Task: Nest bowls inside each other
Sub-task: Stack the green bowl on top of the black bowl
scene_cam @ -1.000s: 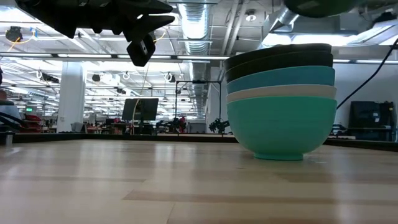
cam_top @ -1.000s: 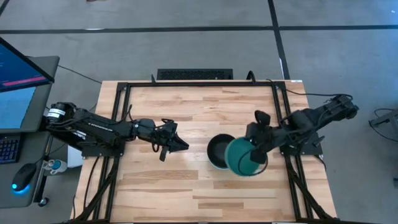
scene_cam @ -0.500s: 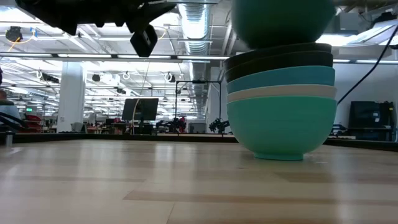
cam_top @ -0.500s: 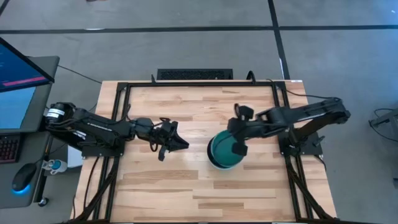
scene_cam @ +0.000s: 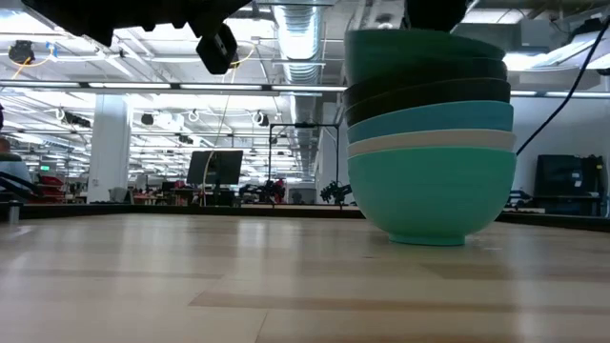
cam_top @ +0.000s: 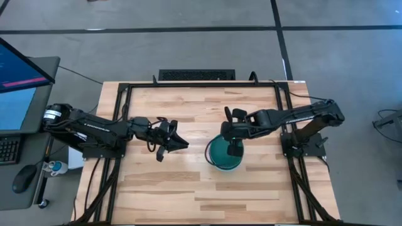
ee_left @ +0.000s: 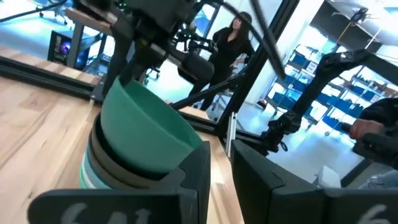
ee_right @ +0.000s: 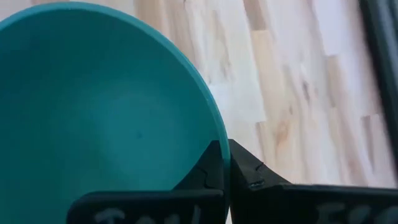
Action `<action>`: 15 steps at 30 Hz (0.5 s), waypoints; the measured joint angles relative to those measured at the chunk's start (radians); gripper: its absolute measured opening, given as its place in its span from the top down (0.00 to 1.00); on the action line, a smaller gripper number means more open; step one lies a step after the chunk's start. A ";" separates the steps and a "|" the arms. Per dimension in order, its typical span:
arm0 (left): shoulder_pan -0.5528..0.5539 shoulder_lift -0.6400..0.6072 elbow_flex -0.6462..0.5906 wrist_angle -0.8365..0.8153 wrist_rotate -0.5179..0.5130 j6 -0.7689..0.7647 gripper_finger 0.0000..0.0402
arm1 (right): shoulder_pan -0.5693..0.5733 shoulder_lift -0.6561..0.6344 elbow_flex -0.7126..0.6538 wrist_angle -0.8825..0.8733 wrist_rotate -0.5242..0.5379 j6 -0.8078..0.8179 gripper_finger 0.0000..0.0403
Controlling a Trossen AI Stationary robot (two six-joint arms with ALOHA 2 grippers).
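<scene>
my right claw (cam_top: 233, 142) is clamped on the rim of a smooth teal green bowl (cam_top: 224, 154) topping one stack of six round bowls (scene_cam: 431, 143) near the middle of the pale wooden bench (cam_top: 188, 188), while my left claw (cam_top: 178, 144) hovers nearly closed, well apart

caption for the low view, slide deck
Teal green bowl tilted atop the five-bowl stack, rim pinched by the right gripper.

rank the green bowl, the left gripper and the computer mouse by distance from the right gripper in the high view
1. green bowl, mid-table, its rim pinched by the right gripper.
2. left gripper, over the left half of the table.
3. computer mouse, off the table, far left.
</scene>
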 joint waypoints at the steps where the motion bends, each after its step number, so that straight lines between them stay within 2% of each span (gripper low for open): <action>1: 0.000 -0.003 0.000 -0.003 0.000 0.000 0.86 | -0.001 0.004 0.000 -0.005 -0.009 0.000 0.97; 5: 0.000 -0.016 0.000 -0.009 -0.001 0.000 0.86 | 0.002 0.019 0.001 -0.019 -0.021 0.000 0.97; 10: 0.000 -0.024 0.000 -0.025 -0.003 0.021 0.86 | 0.002 0.015 0.001 -0.057 -0.111 0.009 0.97; 15: 0.000 -0.024 0.000 -0.033 -0.005 0.023 0.86 | 0.000 0.015 0.000 -0.085 -0.118 0.016 0.97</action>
